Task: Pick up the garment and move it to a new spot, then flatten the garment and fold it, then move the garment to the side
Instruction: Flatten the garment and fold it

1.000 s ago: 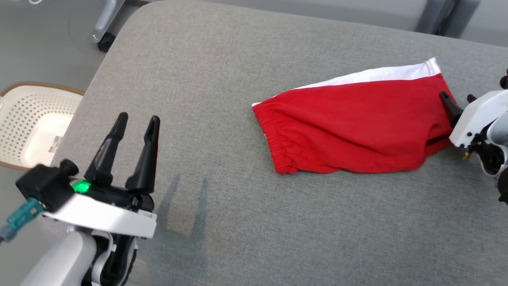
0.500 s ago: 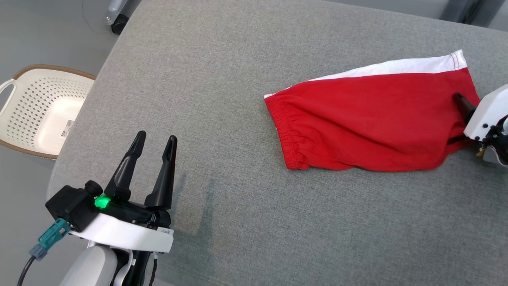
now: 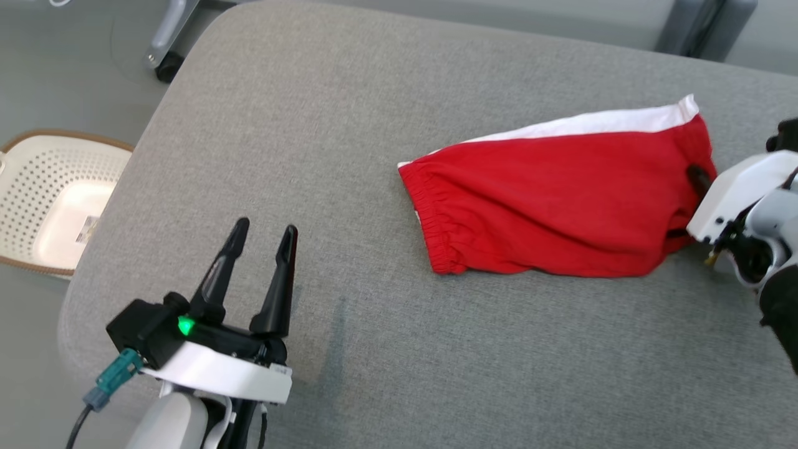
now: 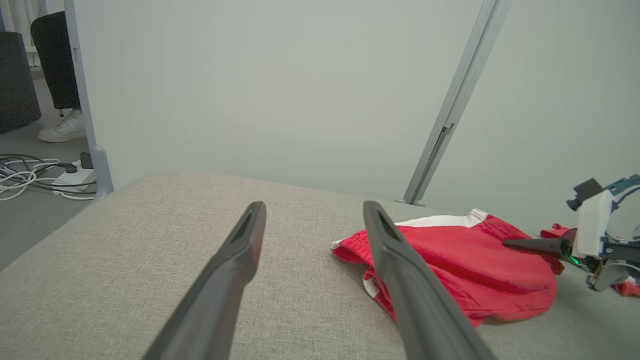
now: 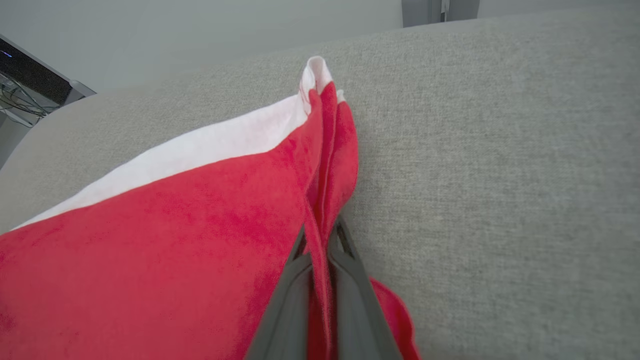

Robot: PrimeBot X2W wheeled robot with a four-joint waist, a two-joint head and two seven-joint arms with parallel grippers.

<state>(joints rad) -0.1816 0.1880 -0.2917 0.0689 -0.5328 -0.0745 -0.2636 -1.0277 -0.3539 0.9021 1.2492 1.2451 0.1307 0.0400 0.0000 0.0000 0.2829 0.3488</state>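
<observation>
Heads up, your garment (image 3: 555,206) is bright red with a white band along one long edge. The cushion (image 3: 349,106) under the garment is plain speckled grey. Well away from the garment, the basket (image 3: 28,187) is cream with dotted holes and a brown rim.

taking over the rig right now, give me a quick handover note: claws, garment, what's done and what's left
Left claw: open and empty, over the grey padded surface, apart from the cloth.
Right claw: shut on the red garment, pinching its edge on the robot's right.
Garment: lies on the surface toward the robot's right, with its white band along the far edge and its gathered elastic end pointing left.
Done: grasp made.
Left: straighten it, finish folding, move aside.
</observation>
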